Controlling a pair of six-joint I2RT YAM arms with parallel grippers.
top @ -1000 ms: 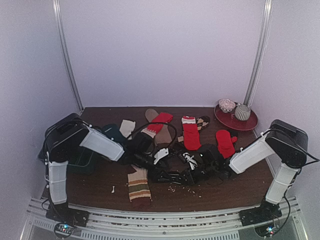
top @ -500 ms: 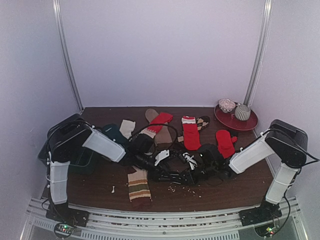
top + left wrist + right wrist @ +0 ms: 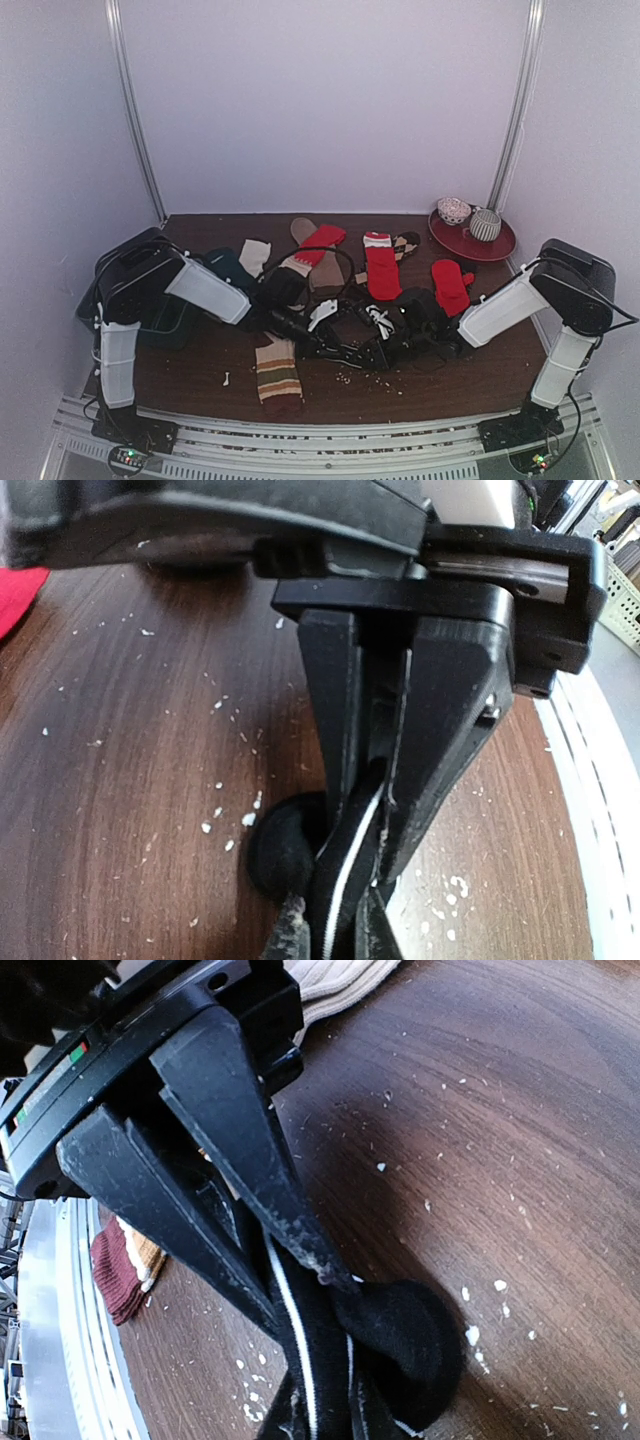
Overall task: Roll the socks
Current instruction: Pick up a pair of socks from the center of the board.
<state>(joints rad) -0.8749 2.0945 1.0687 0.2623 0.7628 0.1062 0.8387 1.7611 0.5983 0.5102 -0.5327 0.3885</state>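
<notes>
Soft, even light from above fills the overhead view. The pale walls (image 3: 320,100) read faintly lilac, and the dark counter (image 3: 200,385) is dim and grainy. In both wrist views the casing nearest the lens blurs while the wood stays sharp, with streaks of sheen. The black sock (image 3: 410,1345) swallows detail, a soft shadow beside it.

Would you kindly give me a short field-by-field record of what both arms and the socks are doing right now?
left arm: left fingers shut on the black-and-white sock
right arm: right fingers shut on the same sock
sock position: mid-table, between both arms
loose socks: tan striped sock near the front edge; red socks farther back
plate: red plate at far right, two rolled bundles on it
table: brown table, white crumbs
</notes>
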